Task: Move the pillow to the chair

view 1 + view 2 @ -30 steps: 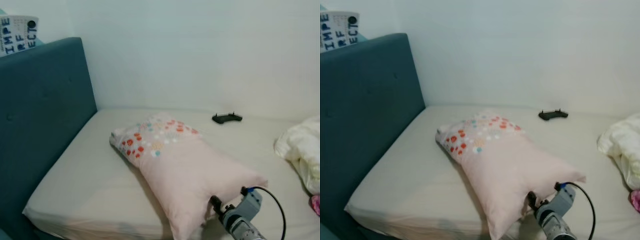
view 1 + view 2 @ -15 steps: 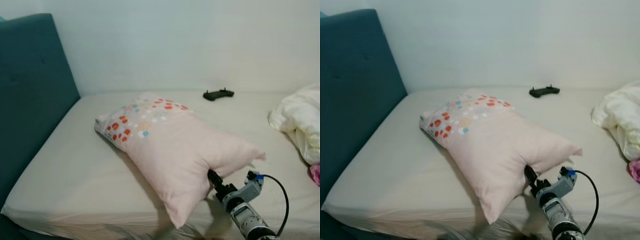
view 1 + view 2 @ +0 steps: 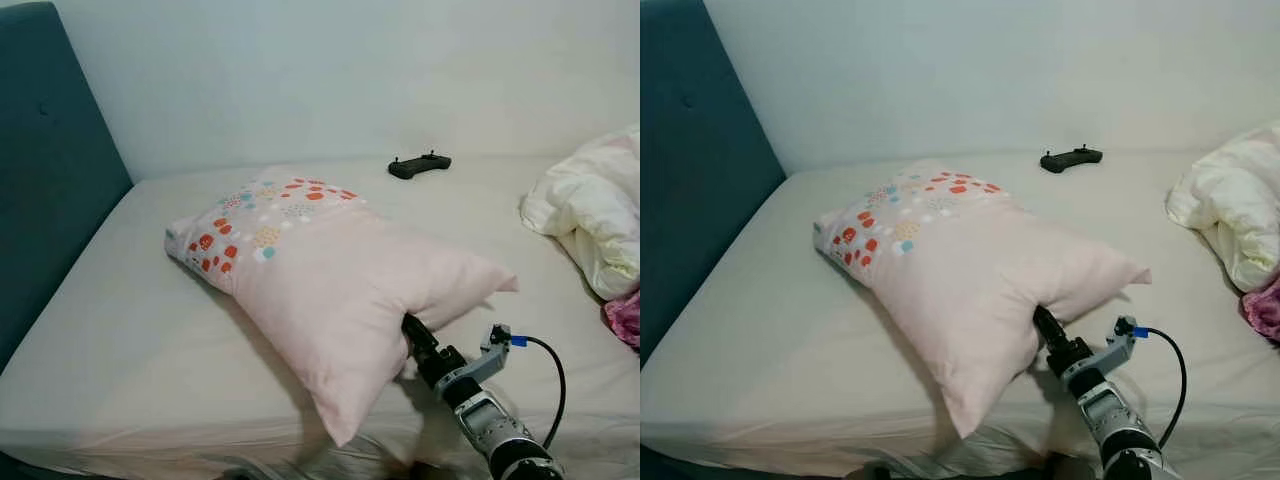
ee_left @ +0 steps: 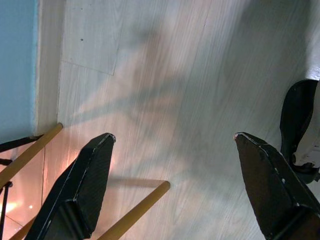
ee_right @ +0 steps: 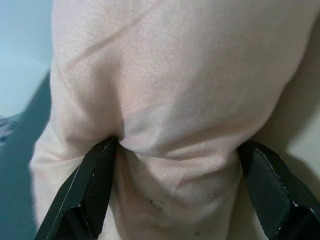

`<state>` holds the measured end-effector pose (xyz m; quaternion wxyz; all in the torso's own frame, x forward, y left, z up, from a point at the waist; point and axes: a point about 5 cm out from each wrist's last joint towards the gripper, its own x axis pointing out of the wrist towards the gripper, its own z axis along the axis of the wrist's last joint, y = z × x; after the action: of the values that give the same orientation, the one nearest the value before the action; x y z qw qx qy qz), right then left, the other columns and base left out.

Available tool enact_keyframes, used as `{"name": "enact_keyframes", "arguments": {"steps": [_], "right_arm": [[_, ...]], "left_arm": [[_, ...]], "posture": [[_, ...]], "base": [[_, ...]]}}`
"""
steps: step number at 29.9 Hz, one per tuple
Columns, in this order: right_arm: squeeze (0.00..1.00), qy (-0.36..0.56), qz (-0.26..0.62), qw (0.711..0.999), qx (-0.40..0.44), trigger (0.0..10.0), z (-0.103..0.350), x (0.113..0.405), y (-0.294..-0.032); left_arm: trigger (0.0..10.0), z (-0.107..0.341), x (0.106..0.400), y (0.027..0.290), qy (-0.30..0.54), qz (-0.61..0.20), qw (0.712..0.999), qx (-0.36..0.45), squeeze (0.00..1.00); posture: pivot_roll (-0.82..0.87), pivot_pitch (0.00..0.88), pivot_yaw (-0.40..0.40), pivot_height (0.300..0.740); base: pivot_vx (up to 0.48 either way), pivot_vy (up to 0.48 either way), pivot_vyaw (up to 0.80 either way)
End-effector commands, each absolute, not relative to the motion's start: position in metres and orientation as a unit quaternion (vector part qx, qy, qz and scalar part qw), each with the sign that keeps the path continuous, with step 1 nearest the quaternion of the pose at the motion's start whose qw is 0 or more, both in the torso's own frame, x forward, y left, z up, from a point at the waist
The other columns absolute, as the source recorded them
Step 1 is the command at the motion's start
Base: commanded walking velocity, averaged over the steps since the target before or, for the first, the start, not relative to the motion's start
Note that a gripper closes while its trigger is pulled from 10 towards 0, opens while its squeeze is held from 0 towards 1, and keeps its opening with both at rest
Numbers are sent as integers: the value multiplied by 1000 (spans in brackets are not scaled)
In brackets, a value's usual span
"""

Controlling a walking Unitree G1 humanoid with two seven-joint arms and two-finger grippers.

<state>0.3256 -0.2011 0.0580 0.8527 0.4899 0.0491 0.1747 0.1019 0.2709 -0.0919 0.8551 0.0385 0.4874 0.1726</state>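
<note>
A pale pink pillow (image 3: 320,270) with a patch of red and blue dots lies slantwise on the beige bed (image 3: 110,330). My right gripper (image 3: 408,325) reaches in from the front right and pushes into the pillow's near right edge. In the right wrist view its two black fingers (image 5: 95,175) stand wide apart, and a bulge of pillow cloth (image 5: 175,100) fills the gap between them. The right gripper is open around that bulge. My left gripper (image 4: 174,137) hangs idle and open over a pale wood floor.
A teal headboard (image 3: 50,150) rises at the bed's left end. A black controller (image 3: 419,164) lies near the back wall. A white duvet (image 3: 590,215) and something pink (image 3: 625,318) lie at the right. Thin wooden rods (image 4: 135,212) cross the floor below my left gripper.
The camera has swung, so the headboard has slid off to the left. My right gripper has pushed further forward into the pillow's edge, denting it.
</note>
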Motion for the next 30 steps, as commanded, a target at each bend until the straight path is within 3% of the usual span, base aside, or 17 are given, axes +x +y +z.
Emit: {"name": "enact_keyframes", "arguments": {"steps": [1, 7, 11, 14, 26, 28, 30], "right_arm": [[0, 41, 212, 840, 498, 10000, 59, 324, -192], [0, 38, 207, 841, 499, 10000, 61, 326, -195], [0, 61, 133, 863, 484, 10000, 60, 332, -204], [0, 61, 113, 860, 494, 10000, 61, 333, -206], [0, -4, 302, 822, 482, 10000, 109, 356, -167], [0, -3, 305, 824, 478, 10000, 111, 358, -164], [0, 25, 262, 847, 461, 10000, 111, 365, -159]], "left_arm": [[10000, -91, 97, 277, 492, 170, 852, 50, 0], [10000, -91, 100, 274, 491, 156, 855, 57, 0], [10000, -91, 100, 274, 491, 152, 856, 59, 0], [10000, -91, 99, 276, 492, 152, 855, 60, 0], [10000, -86, 81, 297, 502, 157, 847, 79, 0], [10000, -86, 79, 298, 503, 158, 846, 80, 0], [10000, -86, 75, 300, 505, 161, 844, 81, 0]], "posture": [[144, 154, 50, 425], [145, 159, 56, 400], [153, 168, 65, 375], [157, 172, 68, 370], [226, 200, 101, 370], [226, 200, 101, 370], [241, 212, 102, 370]], "base": [[0, 0, 0], [0, 0, 0], [0, 0, 0], [0, 0, 0], [0, 0, 0], [0, 0, 0], [0, 0, 0]]}}
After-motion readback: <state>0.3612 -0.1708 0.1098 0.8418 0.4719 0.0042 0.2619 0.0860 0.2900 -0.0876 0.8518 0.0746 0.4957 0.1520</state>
